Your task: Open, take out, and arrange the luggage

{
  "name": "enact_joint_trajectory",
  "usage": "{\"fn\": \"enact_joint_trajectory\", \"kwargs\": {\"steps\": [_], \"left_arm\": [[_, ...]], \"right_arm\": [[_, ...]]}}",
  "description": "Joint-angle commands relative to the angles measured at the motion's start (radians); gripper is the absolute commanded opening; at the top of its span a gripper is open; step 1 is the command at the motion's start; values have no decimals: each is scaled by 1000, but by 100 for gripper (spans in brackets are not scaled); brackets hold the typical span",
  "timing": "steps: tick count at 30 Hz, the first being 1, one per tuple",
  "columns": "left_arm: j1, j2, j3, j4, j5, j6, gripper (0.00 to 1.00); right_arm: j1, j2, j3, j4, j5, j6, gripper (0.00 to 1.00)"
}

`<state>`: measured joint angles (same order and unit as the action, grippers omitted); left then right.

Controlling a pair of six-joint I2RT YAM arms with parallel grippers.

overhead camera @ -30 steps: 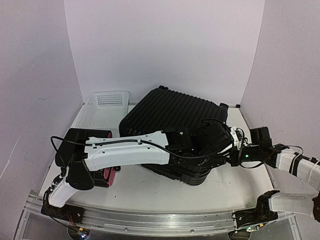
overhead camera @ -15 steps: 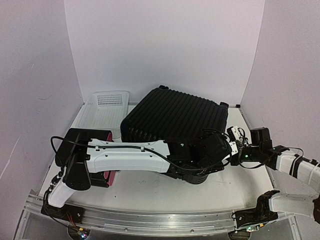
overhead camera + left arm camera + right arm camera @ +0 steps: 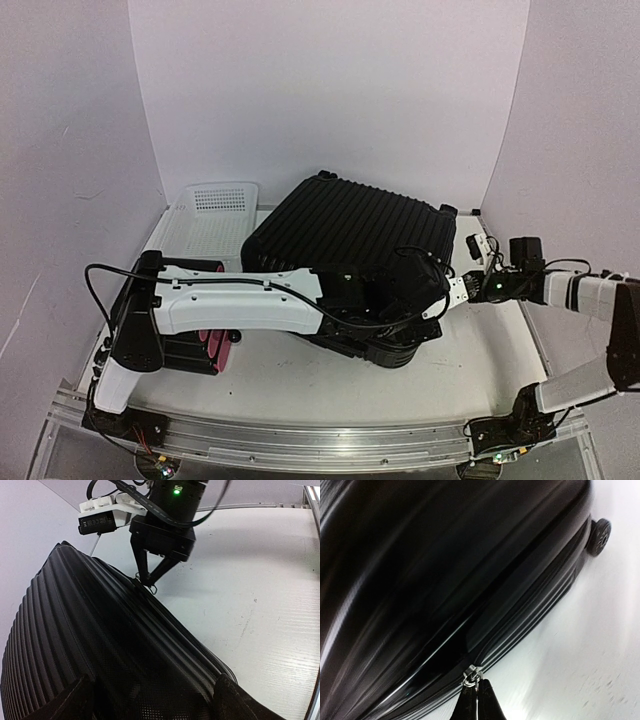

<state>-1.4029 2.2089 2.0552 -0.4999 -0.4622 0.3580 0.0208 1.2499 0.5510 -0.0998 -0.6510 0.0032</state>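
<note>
The right arm has swung outward, its right gripper (image 3: 148, 581) pinched shut on the zipper pull (image 3: 472, 672) at the seam. The left gripper (image 3: 155, 700) stands wide astride the luggage (image 3: 350, 225), which lies mid-bench (image 3: 300, 385) with its lid down. Unzipping looks underway; opening, unpacking and arranging remain.

We count one large black ribbed hard-shell suitcase (image 3: 350, 225), one white perforated plastic basket (image 3: 213, 215) and one smaller black case with a pink side (image 3: 218, 350) on the one counter (image 3: 300, 390). We also count one silver metal zipper pull (image 3: 472, 672), at least three black suitcase wheels (image 3: 599, 532), and two claws: left claw (image 3: 155, 700), right claw (image 3: 148, 580).
</note>
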Motion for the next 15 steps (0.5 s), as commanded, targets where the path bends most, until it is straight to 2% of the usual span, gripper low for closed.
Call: {"fn": "enact_joint_trajectory", "kwargs": {"steps": [1,5,8,15], "left_arm": [[50,-41,-52,-222,7,-64,81],[59,-47,-64,-229,29,-74,81],[68,-49,-66,-239,30,-73,81],[99,-48,-55,-261,49,-75,79]], "right_arm": [[-164,144,150,215,12,-84,0],[-188,290,268,245,-78,-270,0],[-240,430,385,281,-183,-280,0],[-273,716,674,301,-370,-354,0]]}}
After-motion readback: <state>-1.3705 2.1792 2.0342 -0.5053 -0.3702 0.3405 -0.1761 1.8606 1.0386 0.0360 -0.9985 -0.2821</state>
